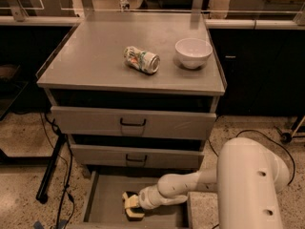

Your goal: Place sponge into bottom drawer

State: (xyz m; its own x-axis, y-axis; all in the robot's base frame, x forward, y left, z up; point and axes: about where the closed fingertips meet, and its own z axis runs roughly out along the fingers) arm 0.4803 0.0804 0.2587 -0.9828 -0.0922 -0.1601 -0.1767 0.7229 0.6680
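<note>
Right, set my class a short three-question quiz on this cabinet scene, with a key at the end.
1. Short answer: which two things sit on the cabinet top?
2. True or false: the bottom drawer is pulled open.
3. Where is the gripper?
A) above the cabinet top
B) in the bottom drawer, at the sponge
C) at the middle drawer's handle

Key:
1. The can, lying on its side, and the white bowl.
2. True.
3. B.
</note>
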